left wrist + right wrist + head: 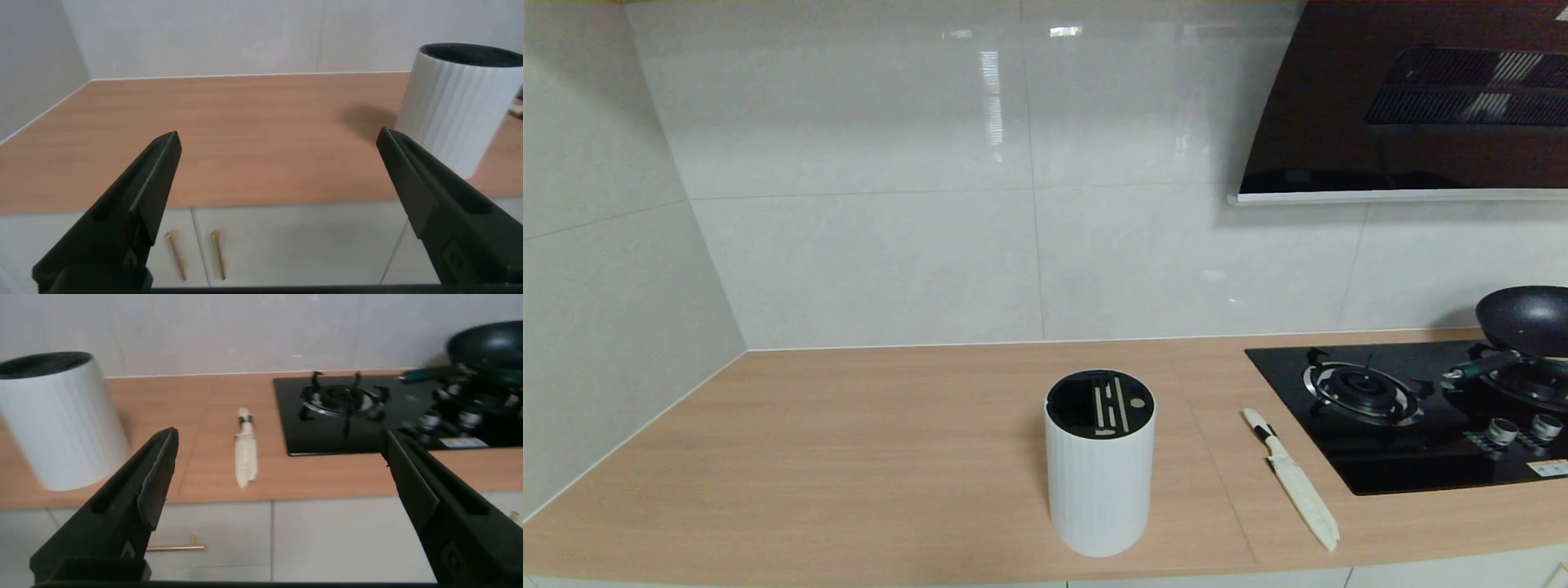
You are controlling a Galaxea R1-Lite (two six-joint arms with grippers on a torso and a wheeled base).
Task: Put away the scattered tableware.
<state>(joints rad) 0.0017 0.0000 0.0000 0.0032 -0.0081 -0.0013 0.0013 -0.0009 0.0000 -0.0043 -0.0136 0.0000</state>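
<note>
"Which piece does it go for first, do you reckon?"

"There's just one loose: the white-handled knife with the pale blade (pixel 1290 478). It lies flat on the wooden bench (pixel 849 441), between the white ribbed cylindrical knife block (pixel 1100 482) and the black glass hob (pixel 1380 469), handle towards the wall and tip towards the front edge."

"Which arm takes it?"

"The right, I'd say, since it's nearer. The right gripper (pixel 279 441) hangs off the bench's front edge, fingers spread wide with nothing between them. The left gripper (pixel 278 143) is the same, facing the bare bench left of the block."

"How should it pick it up?"

"Come down over the handle, not the blade, and close across its narrow width. The knife lies flat, so the fingers must reach almost to the wood. Then stand it blade-down and line it up with one of the narrow slots in the block's black top; a skewed entry could tip the block."

"Count it up for me."

"One knife, one block, two burners, two knobs and one black pan (pixel 1523 318) on the far burner."
</note>
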